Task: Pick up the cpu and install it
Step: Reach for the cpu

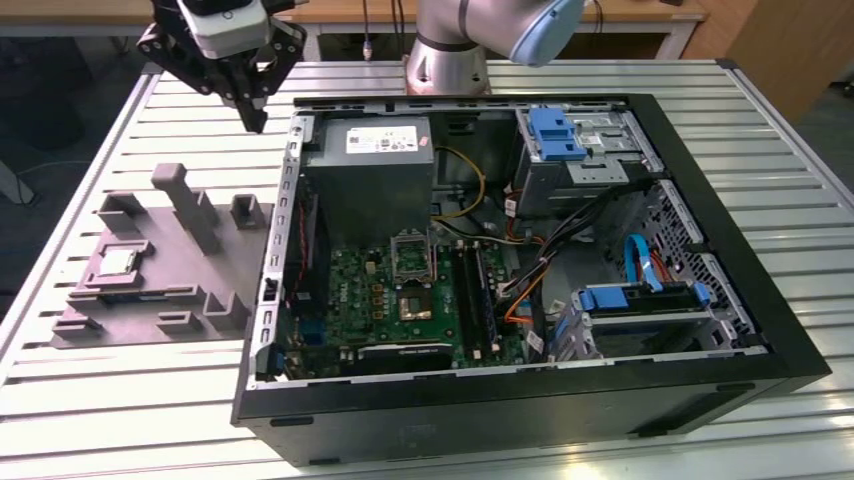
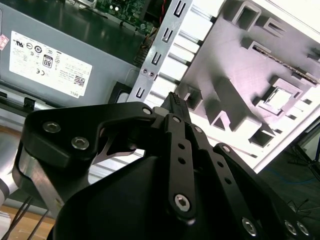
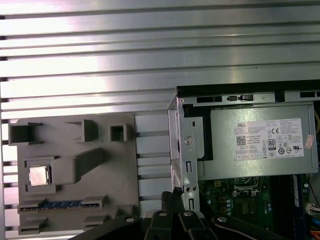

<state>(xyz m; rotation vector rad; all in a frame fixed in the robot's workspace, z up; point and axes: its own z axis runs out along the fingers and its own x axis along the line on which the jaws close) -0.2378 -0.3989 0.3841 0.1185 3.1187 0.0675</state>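
The cpu [image 1: 118, 262] is a small silvery square chip. It lies flat in a recess of the grey holder block [image 1: 200, 300] on the table, at the exterior view's left of the computer case. Both wrist views show the cpu [image 2: 280, 97] [image 3: 39, 175] in that recess. My gripper [image 1: 254, 118] hangs high above the table, beyond the holder and by the case's far left corner. Its fingers [image 2: 175, 102] are shut together with nothing between them. The black-framed socket [image 1: 411, 255] sits on the green motherboard inside the case.
The open black computer case [image 1: 747, 300] takes up the middle and right of the slatted metal table [image 1: 120, 400]. A grey power supply with a white label [image 1: 380, 160], drive cages with blue tabs [image 1: 561, 135] and loose cables [image 1: 534, 270] crowd the inside. Upright posts [image 1: 187, 205] rise from the holder block.
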